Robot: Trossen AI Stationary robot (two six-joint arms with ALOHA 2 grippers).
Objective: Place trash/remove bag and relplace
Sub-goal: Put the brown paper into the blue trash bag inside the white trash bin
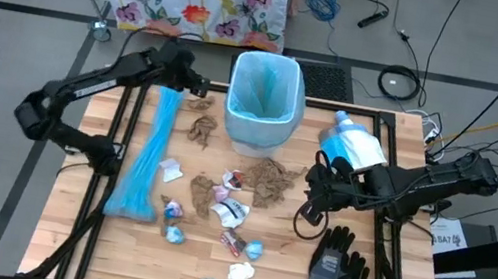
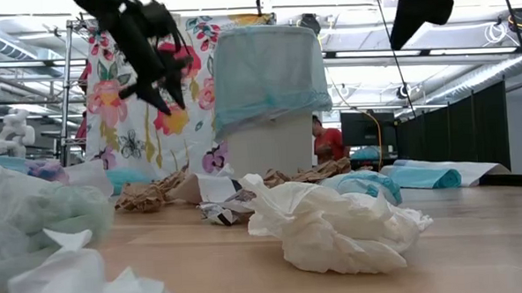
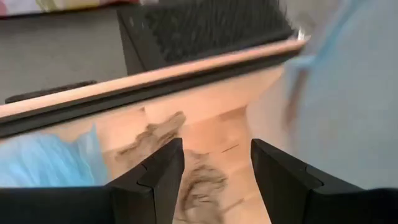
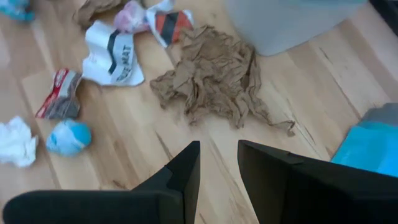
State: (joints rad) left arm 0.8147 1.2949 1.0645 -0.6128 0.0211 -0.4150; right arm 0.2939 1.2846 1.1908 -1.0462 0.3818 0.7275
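I have the left end effector (image 1: 199,84), fingers apart and empty, hovering well above the brown paper wad (image 1: 200,104) on the table (image 1: 269,265) beside the bin (image 1: 261,101), nearer than the right arm.

Trash (image 1: 218,200): crumpled brown paper wads, blue/white wrappers, white tissue bits, scattered loose across table centre, in front of the bin (image 1: 261,101).

Bright, even overhead light — left wrist view blurred, shadows soft.
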